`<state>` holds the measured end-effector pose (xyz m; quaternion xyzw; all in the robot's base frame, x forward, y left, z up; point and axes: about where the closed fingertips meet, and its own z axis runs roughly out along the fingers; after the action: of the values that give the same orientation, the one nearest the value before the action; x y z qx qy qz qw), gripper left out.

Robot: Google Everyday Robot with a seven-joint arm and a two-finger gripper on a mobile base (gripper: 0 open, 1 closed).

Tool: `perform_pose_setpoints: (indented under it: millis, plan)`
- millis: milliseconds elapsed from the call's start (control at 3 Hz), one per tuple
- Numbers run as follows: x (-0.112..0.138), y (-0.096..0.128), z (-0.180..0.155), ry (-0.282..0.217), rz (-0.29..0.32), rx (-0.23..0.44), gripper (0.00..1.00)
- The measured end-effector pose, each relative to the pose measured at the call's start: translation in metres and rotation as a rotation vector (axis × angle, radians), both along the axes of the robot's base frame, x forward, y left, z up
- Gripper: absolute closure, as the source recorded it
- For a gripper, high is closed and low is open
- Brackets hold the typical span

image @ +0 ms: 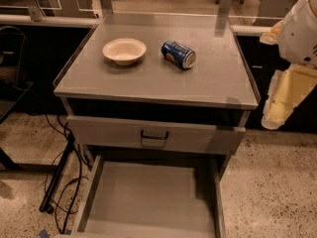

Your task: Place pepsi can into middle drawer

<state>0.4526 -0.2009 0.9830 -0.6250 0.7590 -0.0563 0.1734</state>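
**Q:** Which items rest on the counter (208,86)?

**A:** A cream bowl (124,50), upright, at 9 o'clock from the counter's centre. The pepsi can (179,54) lies on its side at 1 o'clock, near the bowl but apart from it.

**Q:** And below the counter?

**A:** At 6 o'clock there is a closed drawer front (203,139) with a dark loop handle (154,135). Beneath it the middle drawer (148,202) is pulled out, its flat grey floor exposed.

**Q:** Where is the gripper (287,98)?

**A:** At 3 o'clock in the frame, beyond the counter's right edge, well apart from the can.
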Motion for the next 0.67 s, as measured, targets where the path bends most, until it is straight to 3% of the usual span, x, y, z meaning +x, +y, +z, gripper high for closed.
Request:
perform_pose_setpoints:
  millis: [333, 667]
  plan:
    - [0.026, 0.018, 0.004, -0.06, 0.044, 0.014, 0.0]
    - [0.063, 0.032, 0.01, -0.131, 0.041, 0.057, 0.0]
